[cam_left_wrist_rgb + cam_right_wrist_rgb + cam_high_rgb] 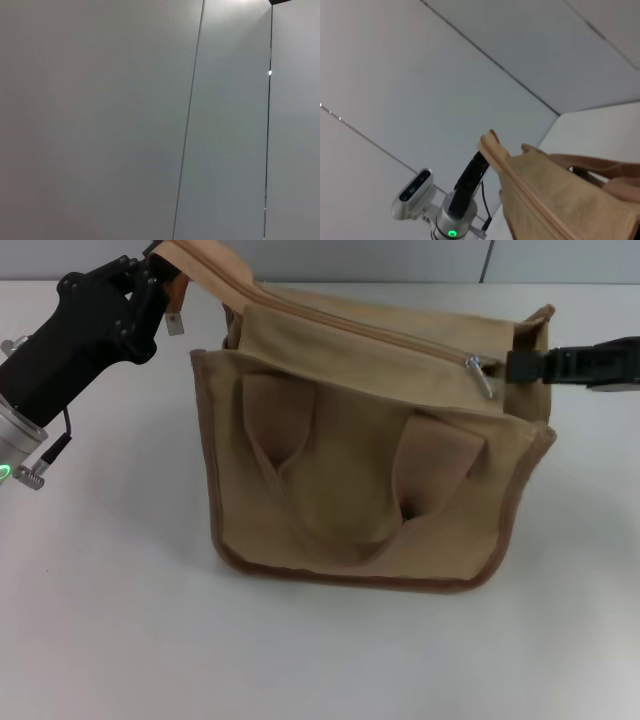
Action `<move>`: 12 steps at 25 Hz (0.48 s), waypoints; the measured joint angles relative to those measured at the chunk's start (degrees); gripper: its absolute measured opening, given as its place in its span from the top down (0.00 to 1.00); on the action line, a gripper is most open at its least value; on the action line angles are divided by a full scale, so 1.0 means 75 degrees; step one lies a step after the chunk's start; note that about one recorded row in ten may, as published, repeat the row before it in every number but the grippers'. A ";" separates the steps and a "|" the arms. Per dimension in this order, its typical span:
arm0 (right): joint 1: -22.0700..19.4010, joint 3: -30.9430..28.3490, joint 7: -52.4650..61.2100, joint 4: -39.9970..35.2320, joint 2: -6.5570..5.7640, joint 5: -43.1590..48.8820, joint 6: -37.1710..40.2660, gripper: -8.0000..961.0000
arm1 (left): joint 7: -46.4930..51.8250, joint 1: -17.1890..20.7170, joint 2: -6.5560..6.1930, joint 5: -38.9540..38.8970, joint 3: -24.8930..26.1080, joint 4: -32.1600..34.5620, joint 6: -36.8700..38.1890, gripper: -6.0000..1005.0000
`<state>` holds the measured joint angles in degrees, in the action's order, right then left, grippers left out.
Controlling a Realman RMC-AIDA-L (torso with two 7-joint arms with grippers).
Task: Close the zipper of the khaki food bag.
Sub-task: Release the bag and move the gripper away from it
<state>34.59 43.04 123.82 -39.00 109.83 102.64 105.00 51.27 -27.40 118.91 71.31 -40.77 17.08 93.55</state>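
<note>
The khaki food bag [370, 490] is steadied by the left gripper [160, 285], clamped on its far-left corner, tensioning the zipper [380, 335]. Beside the pull tab [480, 372], the right gripper [520, 366] seems closed; its hold cannot be told.

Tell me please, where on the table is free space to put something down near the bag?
The white table is bare in front of the khaki food bag, and to the bag's lower left and lower right. It is crowded along the bag's top: the left gripper holds the bag's upper left corner, and the right gripper sits at the zipper pull.
</note>
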 joint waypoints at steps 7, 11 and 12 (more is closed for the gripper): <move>-0.0132 -0.0176 -0.0624 0.0076 0.0001 -0.0012 0.0116 0.71 | 0.0000 -0.0061 0.0000 0.0004 0.0013 -0.0085 -0.0082 0.98; -0.0433 -0.1092 -0.2056 0.0075 0.0112 -0.0136 0.0851 0.52 | -0.0001 -0.0090 0.0001 0.0009 0.0037 -0.0087 -0.0181 0.98; -0.0433 -0.1092 -0.2056 0.0075 0.0112 -0.0136 0.0851 0.49 | 0.0001 -0.0093 0.0000 0.0008 0.0040 -0.0090 -0.0200 0.98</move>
<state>31.35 34.85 108.40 -38.44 110.67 101.62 111.38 51.28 -28.09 118.92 71.37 -40.47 16.40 92.05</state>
